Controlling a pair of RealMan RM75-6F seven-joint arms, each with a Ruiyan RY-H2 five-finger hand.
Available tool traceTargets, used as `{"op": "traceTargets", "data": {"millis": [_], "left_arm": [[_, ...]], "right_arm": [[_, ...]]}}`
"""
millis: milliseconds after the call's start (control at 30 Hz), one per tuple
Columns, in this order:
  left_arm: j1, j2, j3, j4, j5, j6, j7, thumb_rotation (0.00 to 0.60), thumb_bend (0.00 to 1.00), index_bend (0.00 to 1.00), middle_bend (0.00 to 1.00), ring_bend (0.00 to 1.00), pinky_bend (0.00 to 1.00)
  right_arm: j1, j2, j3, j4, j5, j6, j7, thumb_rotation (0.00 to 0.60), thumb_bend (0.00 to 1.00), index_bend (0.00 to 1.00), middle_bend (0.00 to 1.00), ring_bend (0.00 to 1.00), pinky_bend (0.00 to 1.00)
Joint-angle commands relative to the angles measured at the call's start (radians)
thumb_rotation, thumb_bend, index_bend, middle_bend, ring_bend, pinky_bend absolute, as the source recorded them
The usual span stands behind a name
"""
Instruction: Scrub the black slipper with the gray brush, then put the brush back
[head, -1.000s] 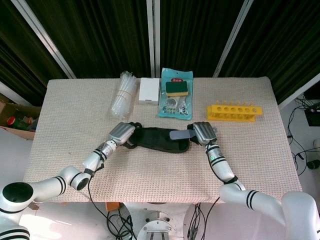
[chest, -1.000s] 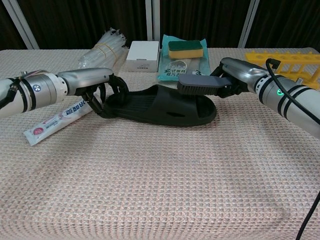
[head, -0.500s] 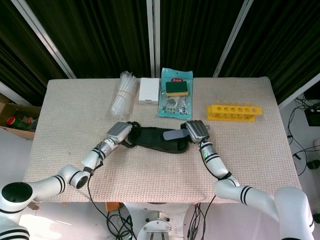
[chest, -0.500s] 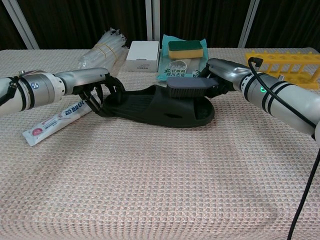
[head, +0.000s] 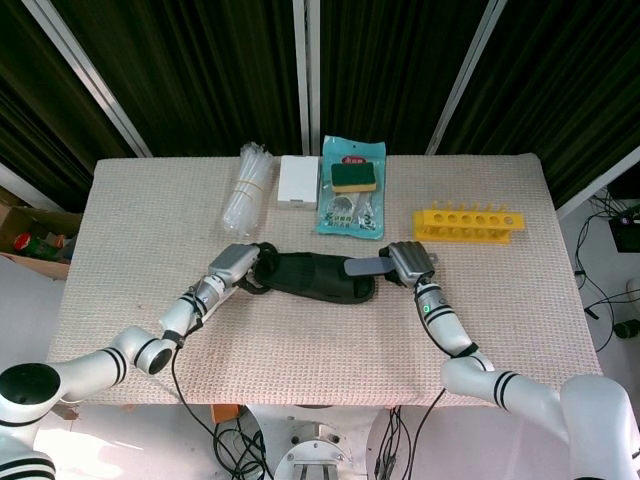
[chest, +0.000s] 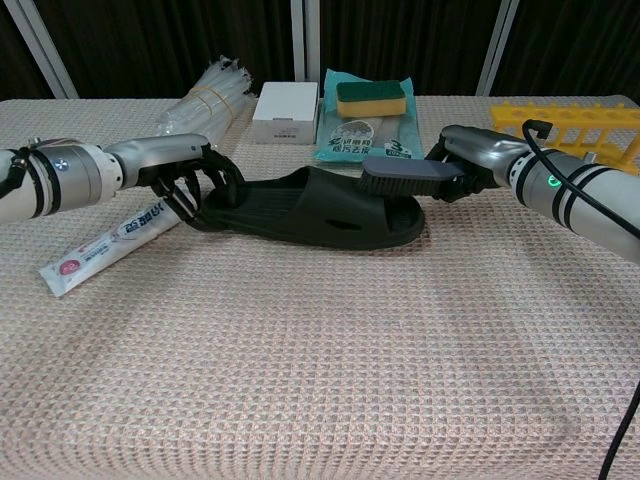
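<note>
Slipper: the black slipper (head: 315, 277) (chest: 305, 206) lay flat on its sole in the middle of the worktop (head: 300, 340) (chest: 320, 360), lengthwise from left to right, its strap end toward the right; matte, dark, with a small slot showing in its side wall in the chest view.

Brush: the gray brush (head: 367, 267) (chest: 405, 172) was long and narrow, bristles down, held level over the slipper's right end, at or just above the strap; the views did not settle whether the bristles touched.

Change: half a second before, the brush sat further left over the slipper and the right hand was nearer the middle; now both had drawn back to the right, close to where they stood a second ago. The slipper had kept its place apart from a slight shift, and the left hand was still on the same end.

Right hand: the right hand (head: 408, 263) (chest: 470, 158) had its fingers closed around the brush's right end, gripping it.

Left hand: the left hand (head: 238, 264) (chest: 190, 170) rested on the slipper's left end, dark fingers curled down over its edge, pinning it to the worktop.

Nearby: a white toothpaste tube (chest: 110, 247) lay on the cloth just beside the left hand; its lettering was too small to read.
</note>
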Motion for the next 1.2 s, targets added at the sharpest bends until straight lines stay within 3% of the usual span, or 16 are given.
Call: {"op": "traceTargets", "data": {"millis": [33,233,433,900,1200], "left_arm": [[-0.004,0.004,0.002,-0.001,0.008,-0.011,-0.021,0.6,0.51,0.49,0.48,0.37,0.47],[-0.013,0.019,-0.008,-0.029,0.008,-0.058,-0.129,0.6,0.53,0.49,0.48,0.37,0.47],[-0.018,0.019,0.005,-0.004,0.049,-0.073,-0.226,0.6,0.54,0.49,0.49,0.38,0.47],[-0.031,0.022,0.03,0.016,0.1,-0.066,-0.32,0.6,0.54,0.5,0.49,0.38,0.47],[-0.047,0.023,0.038,0.023,0.112,-0.075,-0.36,0.6,0.55,0.5,0.49,0.38,0.47]], "right_arm": [[-0.001,0.009,0.004,-0.011,-0.007,0.001,0.022,0.6,1.0,1.0,1.0,1.0,1.0],[0.025,0.007,0.034,-0.051,-0.017,-0.014,0.074,0.6,1.0,1.0,1.0,1.0,1.0],[0.063,0.006,0.047,-0.075,0.02,-0.05,0.047,0.6,1.0,1.0,1.0,1.0,1.0],[0.06,0.107,0.005,-0.144,0.153,-0.063,-0.085,0.6,1.0,1.0,1.0,1.0,1.0],[0.098,0.083,0.01,-0.145,0.183,-0.074,-0.096,0.6,1.0,1.0,1.0,1.0,1.0]]}}
